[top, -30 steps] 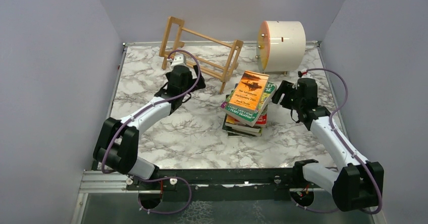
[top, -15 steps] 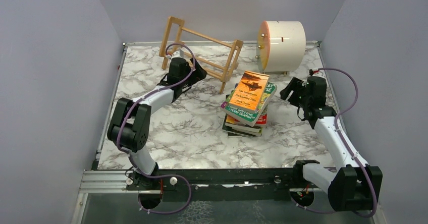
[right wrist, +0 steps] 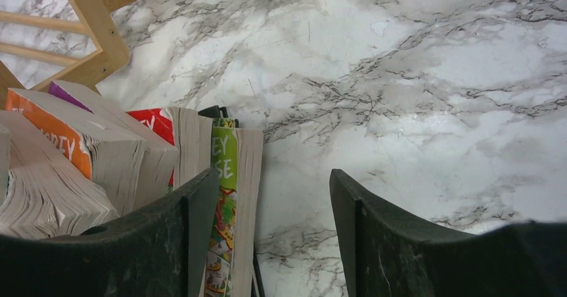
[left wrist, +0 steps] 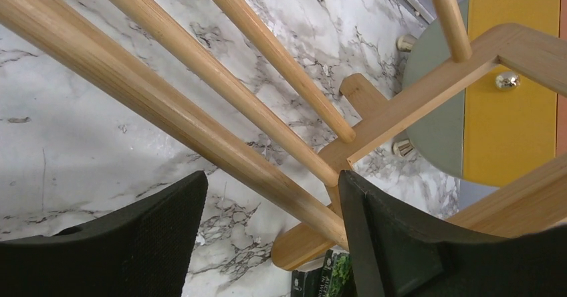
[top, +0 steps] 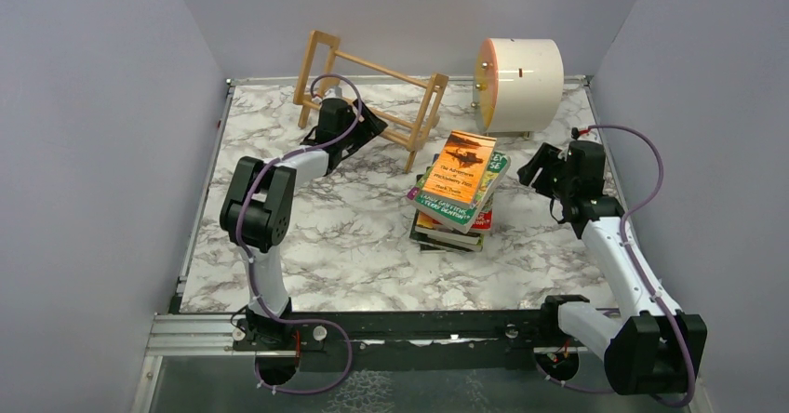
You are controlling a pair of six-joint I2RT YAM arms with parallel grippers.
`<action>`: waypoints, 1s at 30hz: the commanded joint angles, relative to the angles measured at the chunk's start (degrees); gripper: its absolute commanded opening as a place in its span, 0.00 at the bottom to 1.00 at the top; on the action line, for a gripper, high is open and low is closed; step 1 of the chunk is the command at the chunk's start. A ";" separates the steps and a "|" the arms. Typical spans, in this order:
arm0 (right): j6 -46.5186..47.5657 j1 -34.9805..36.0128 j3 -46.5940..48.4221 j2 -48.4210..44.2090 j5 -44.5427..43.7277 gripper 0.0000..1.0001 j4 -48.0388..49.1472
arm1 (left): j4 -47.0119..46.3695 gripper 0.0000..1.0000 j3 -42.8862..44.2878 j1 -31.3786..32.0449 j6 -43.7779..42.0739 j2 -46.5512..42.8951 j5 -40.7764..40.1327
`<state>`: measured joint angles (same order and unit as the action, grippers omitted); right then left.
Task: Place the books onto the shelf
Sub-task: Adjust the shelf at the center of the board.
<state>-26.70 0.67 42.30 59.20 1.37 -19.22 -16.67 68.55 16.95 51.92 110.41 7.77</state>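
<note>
Books (top: 454, 193) sit in a loose stack just to the 3 o'clock side of the middle of the marble worktop (top: 316, 236). None is on the shelf (top: 370, 99). That is the overhead view, with my arm bases at 6 o'clock. An orange paperback (top: 462, 166) lies on top, skewed across the green-edged cover beneath it.

The light-wood shelf stands at 11 o'clock on the worktop, set at a slant to the back wall. Its nearer end piece is at about 11 o'clock from the stack, near it but not touching. A cream drum (top: 521, 72) stands at 1 o'clock, apart from both.

My left gripper (top: 370, 123) reaches in at the shelf's front side. In the left wrist view its jaws stand parted on either side of a thick lower rail (left wrist: 167, 116). Marble shows between the rail and one jaw, and whether the other jaw touches the wood I cannot tell. The left gripper is not clamped on the rail.

My right gripper (top: 533, 166) hangs at 3 o'clock from the stack, just beside it. Its jaws are moderately apart and hold nothing. Below the gap in the right wrist view are bare worktop and the page edges of a green-covered book (right wrist: 224, 176).
</note>
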 commanded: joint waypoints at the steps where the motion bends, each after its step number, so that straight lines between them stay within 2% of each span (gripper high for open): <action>1: 0.50 -0.32 1.79 -1.50 0.92 0.60 -1.49 | -3.41 0.61 1.67 -0.36 2.18 1.44 1.75; 5: 0.49 -0.32 1.57 -1.87 0.88 0.59 -1.61 | -3.98 0.53 1.34 -0.34 2.76 1.67 1.56; 18: 0.48 -0.40 1.01 -2.24 0.92 0.58 -1.81 | -6.59 0.38 -0.29 -0.34 5.90 1.95 1.70; 24: 0.49 -0.40 0.91 -2.44 0.84 0.58 -1.95 | -7.45 0.26 -0.93 -0.34 6.84 1.91 1.90; 30: 0.47 -0.40 0.83 -2.65 0.92 0.58 -2.03 | -7.99 0.20 -2.33 -0.34 7.63 0.96 1.71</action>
<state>-26.68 0.64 42.30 57.71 1.37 -20.14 -20.91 67.46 16.84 59.07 111.90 8.36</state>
